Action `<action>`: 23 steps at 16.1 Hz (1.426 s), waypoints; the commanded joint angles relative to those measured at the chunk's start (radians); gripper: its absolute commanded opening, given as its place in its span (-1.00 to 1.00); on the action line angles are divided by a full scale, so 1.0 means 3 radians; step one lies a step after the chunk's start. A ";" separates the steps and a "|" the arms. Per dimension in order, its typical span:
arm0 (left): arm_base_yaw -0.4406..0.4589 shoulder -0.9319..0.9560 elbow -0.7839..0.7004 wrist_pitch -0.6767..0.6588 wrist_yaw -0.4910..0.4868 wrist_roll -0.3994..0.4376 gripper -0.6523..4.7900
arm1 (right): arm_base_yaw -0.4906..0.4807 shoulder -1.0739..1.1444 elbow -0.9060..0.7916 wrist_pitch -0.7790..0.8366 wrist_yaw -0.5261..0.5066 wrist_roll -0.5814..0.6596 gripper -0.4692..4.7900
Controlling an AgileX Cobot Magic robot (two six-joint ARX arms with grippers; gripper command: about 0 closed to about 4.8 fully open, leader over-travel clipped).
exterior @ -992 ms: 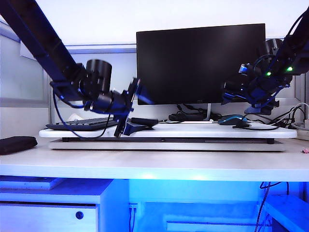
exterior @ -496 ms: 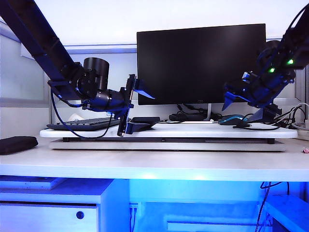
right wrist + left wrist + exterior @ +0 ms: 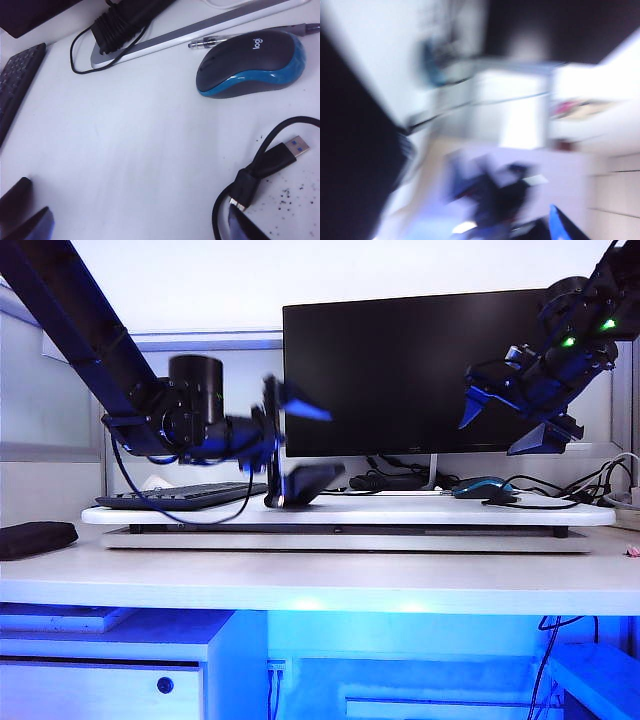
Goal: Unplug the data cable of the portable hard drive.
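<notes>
The data cable (image 3: 250, 175) lies loose on the white platform near the mouse, its silver-tipped USB plug (image 3: 292, 148) and its small plug (image 3: 243, 192) both in nothing. A dark flat corner (image 3: 14, 196), probably the portable hard drive, shows at the edge of the right wrist view. My right gripper (image 3: 497, 430) hangs open high above the mouse, with nothing between its fingers (image 3: 240, 226). At the platform's left middle, my left gripper (image 3: 333, 445) stands open over the surface; its lower finger (image 3: 312, 482) blurs into the spot where the drive lay. Motion smears the left wrist view.
A blue-and-black mouse (image 3: 250, 62) and a pen (image 3: 215, 41) lie by the monitor's foot (image 3: 190, 27) with a coiled black lead (image 3: 112, 25). The keyboard (image 3: 175, 497) is at the platform's left, the monitor (image 3: 415, 370) behind, a black pouch (image 3: 35, 537) on the desk at left.
My right gripper has risen from beside the mouse to well above it. The left wrist has rolled, so its fingers now stand one above the other; the left arm has risen and shifted a little.
</notes>
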 commanded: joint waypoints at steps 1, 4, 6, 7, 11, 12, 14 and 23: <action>0.0003 -0.0025 0.0014 0.0633 -0.0278 -0.0395 1.00 | -0.0003 -0.0055 0.0060 -0.0022 -0.0095 0.0032 1.00; 0.0003 -0.0024 0.0011 0.0604 -0.0280 -0.0415 1.00 | -0.0003 -0.0055 0.0139 -0.0056 -0.0121 0.0038 1.00; 0.0003 -0.0046 0.0009 0.1019 0.0099 0.0540 1.00 | -0.0003 -0.0125 0.0172 -0.0033 -0.0352 -0.0095 1.00; 0.0003 -0.0071 0.0009 0.1020 0.0125 0.0764 0.97 | -0.0004 -0.0161 0.0172 0.0013 -0.0342 -0.0186 1.00; 0.0038 -0.0235 0.0010 0.0910 0.0261 0.1934 0.68 | -0.0005 -0.0406 0.0172 0.0064 -0.0136 -0.0752 1.00; 0.0046 -0.0286 0.0010 0.0818 0.0272 0.2160 0.60 | -0.0006 -0.0462 0.0172 0.0086 -0.0093 -0.0785 1.00; 0.0048 -0.0437 0.0010 0.0539 0.0270 0.2759 0.60 | -0.0032 -0.0563 0.0172 0.0123 -0.0055 -0.0786 1.00; 0.0048 -0.1606 0.0011 -0.2366 -0.1457 0.5475 0.60 | -0.0032 -0.1171 0.0170 -0.0187 0.0271 -0.0874 1.00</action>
